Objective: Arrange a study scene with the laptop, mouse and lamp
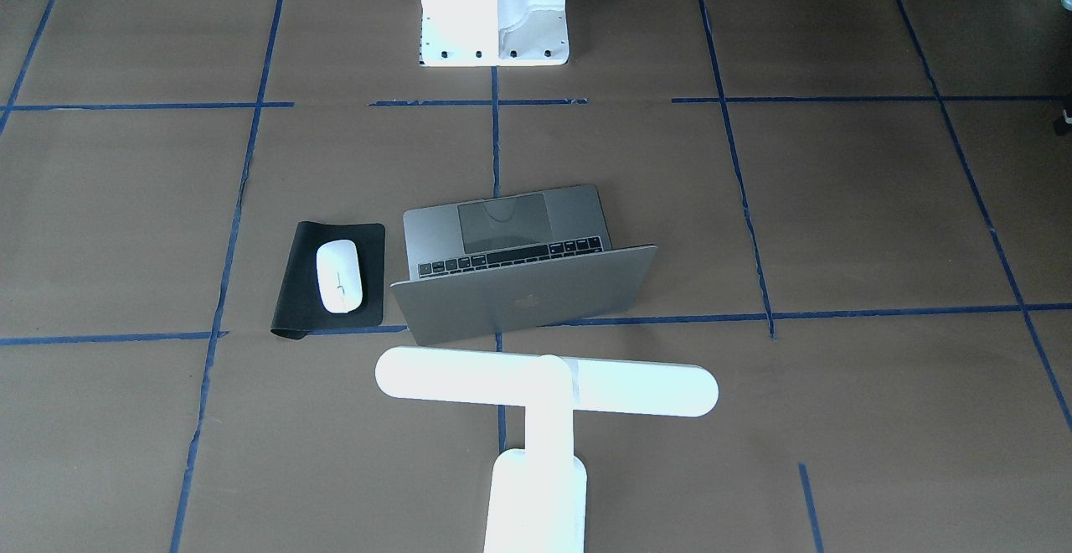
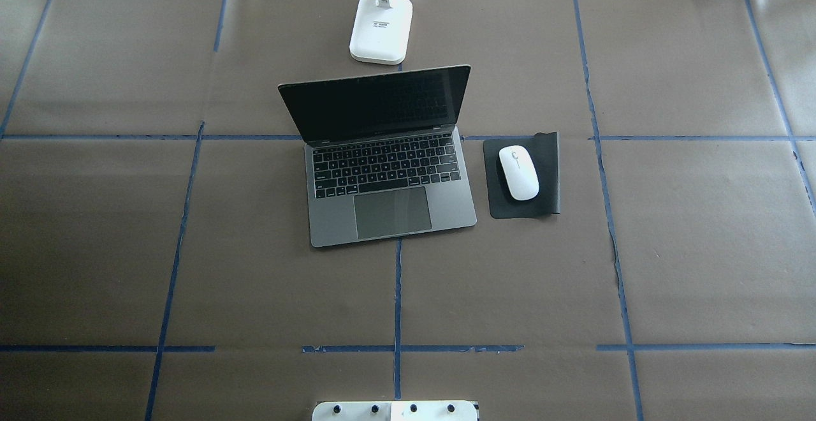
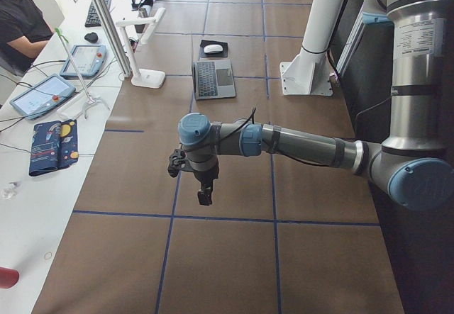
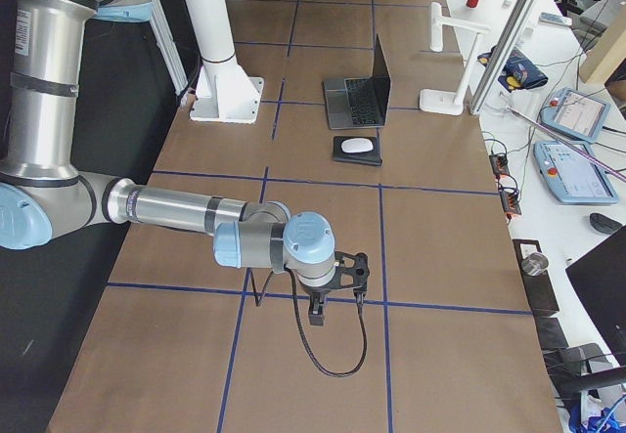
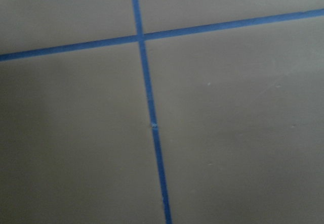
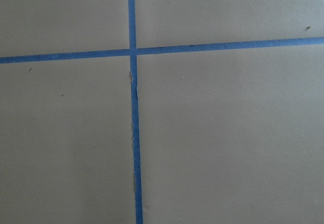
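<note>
Obs.: the laptop (image 2: 389, 178) sits open, screen dark, keyboard facing the robot. The mouse (image 2: 518, 172) lies on a black mouse pad (image 2: 552, 203) just beside the laptop on the robot's right; the pad's edge is near the laptop's side but not touching it. The lamp (image 2: 381, 29) stands upright just beyond the laptop's lid, on the side away from the robot, with its base clear of the lid. Whether it is lit I cannot tell. All 3 items look arranged as a study scene, so I judge the placing done and the task at or near its end. Both arms are well away from the laptop, 1 toward each end of the table (image 2: 191, 268). The left gripper (image 3: 204, 195) hangs pointing down over bare brown paper with nothing seen in it. It shows only from the side, but its jaws stand fully open. The same goes for the right gripper (image 4: 315, 314), except that I cannot tell how far its jaws stand apart. Each wrist view shows only paper and crossing blue tape. Any further tidying would call for a long reach back to the laptop; more likely only a check remains.
</note>
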`<state>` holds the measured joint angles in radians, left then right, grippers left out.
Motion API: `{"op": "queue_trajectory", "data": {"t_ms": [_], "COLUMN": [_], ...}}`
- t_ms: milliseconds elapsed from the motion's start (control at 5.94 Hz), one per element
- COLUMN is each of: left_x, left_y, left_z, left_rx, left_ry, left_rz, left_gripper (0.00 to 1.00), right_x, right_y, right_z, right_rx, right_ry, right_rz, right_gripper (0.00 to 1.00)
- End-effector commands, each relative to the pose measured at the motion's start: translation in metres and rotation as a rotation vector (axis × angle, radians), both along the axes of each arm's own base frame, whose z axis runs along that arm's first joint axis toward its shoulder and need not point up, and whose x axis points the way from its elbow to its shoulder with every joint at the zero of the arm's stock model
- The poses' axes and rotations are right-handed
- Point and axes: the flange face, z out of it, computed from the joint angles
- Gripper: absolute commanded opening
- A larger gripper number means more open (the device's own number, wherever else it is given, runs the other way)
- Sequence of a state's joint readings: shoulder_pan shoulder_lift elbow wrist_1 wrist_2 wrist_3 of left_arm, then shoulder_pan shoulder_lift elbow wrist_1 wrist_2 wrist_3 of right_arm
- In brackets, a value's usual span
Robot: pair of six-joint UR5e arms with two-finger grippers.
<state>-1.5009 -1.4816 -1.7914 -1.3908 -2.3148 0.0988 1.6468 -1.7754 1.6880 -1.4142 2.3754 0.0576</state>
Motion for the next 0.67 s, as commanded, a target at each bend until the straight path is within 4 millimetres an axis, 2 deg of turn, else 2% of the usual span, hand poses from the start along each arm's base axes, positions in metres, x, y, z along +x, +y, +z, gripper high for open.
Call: {"op": "queue_trajectory", "data": {"t_ms": [0, 168, 505], "left_x": [-0.016, -0.031, -0.030], "left_y": [0.016, 0.034, 0.036], "left_z": [0.026, 0.048, 0.062], "left_rx": [-0.034, -0.079, -0.080], "left_ry": [0.003, 0.023, 0.086], "left_rz": [-0.013, -0.050, -0.059], "left_gripper": [1.00, 1.00, 1.00], "right_x": [-0.015, -0.017, -0.017], "right_y": [-0.003, -0.002, -0.003], "right_z": [-0.002, 0.000, 0.001], "right_rx": [-0.007, -0.013, -0.014], "right_ry": [-0.005, -0.006, -0.004], "right_rz": [-0.021, -0.026, -0.026], "right_gripper": [1.00, 1.00, 1.00]}}
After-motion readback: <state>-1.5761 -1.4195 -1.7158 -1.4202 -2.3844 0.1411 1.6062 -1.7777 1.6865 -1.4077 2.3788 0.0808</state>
